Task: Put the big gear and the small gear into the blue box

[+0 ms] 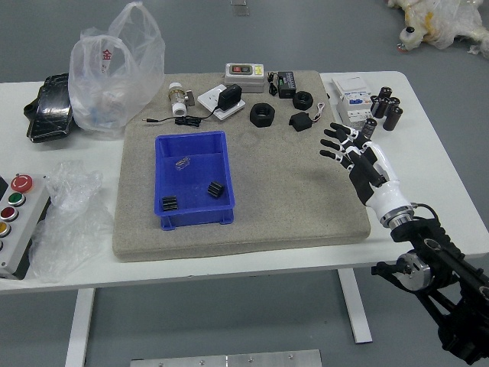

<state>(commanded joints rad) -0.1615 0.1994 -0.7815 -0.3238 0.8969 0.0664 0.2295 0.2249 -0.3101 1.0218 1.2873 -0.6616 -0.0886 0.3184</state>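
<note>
Over the right part of the grey mat hangs my right hand (pixel 334 144), its fingers spread and holding nothing, well to the right of the blue box (pixel 187 219). Inside the box, two small black ribbed pieces that look like the gears lie on the floor: one gear (pixel 170 203) near the front left corner, the other gear (pixel 216 189) by the right wall. Which is the big one I cannot tell. A small clear or wire-like item (pixel 182 164) is also in the box. The left arm is out of view.
Black rings (pixel 262 115), a black block (pixel 301 121), an adapter with cable (pixel 229 97) and a bottle (pixel 178 99) stand behind the box. Plastic bags (pixel 117 73) and a button panel (pixel 21 222) are at left; a white box (pixel 353 99) and black cylinders (pixel 392 117) at back right.
</note>
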